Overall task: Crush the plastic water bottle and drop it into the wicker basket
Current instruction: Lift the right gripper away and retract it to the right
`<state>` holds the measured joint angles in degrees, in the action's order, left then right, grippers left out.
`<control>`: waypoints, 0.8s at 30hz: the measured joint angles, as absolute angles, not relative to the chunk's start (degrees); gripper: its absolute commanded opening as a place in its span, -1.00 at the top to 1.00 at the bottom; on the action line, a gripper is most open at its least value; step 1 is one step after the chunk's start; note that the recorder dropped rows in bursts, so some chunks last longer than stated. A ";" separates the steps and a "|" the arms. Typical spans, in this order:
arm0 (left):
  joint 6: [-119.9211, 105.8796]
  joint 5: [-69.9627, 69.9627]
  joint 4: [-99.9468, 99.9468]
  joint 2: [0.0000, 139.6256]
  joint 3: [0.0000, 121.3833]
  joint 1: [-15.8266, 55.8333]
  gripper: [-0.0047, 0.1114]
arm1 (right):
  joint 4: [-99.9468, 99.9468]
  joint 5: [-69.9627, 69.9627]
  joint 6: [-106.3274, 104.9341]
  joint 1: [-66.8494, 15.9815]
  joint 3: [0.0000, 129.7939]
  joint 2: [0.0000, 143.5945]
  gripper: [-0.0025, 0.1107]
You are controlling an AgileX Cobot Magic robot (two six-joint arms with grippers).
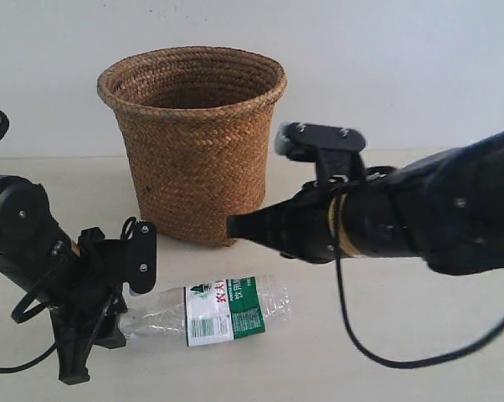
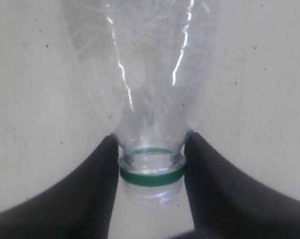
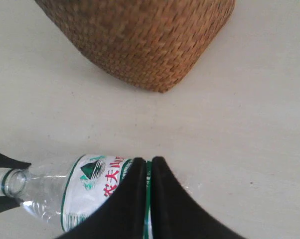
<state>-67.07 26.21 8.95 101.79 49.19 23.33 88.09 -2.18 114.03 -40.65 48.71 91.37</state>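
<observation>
The plastic water bottle (image 1: 227,311) lies on its side on the table in front of the wicker basket (image 1: 193,126), label facing up. No cap shows; only a green ring circles its open neck (image 2: 151,172). My left gripper (image 2: 151,169) is shut on that neck, a finger pressing each side. In the exterior view the left gripper (image 1: 122,320) sits low at the bottle's left end. My right gripper (image 1: 235,224) hangs above the bottle's middle with its fingers together and nothing between them. The right wrist view shows the right gripper (image 3: 148,162) over the bottle's label (image 3: 90,181).
The basket's squarish base (image 3: 140,40) stands just behind the bottle, a short gap away. A black cable (image 1: 378,356) from the right arm loops down in the air above the table at the right. Pale tabletop (image 3: 249,149) lies beyond the bottle's base end.
</observation>
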 measured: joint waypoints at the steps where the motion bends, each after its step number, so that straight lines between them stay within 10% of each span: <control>1: -67.07 26.21 8.95 101.79 49.19 23.33 0.85 | 88.19 -2.95 113.66 -40.65 47.36 88.53 0.96; 24: -67.07 26.13 8.76 101.79 49.19 23.33 0.85 | 87.75 -28.10 118.05 -54.62 17.03 41.85 0.96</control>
<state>-67.07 26.13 8.76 101.79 49.19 23.33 87.75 -28.10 118.05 -54.62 17.03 41.85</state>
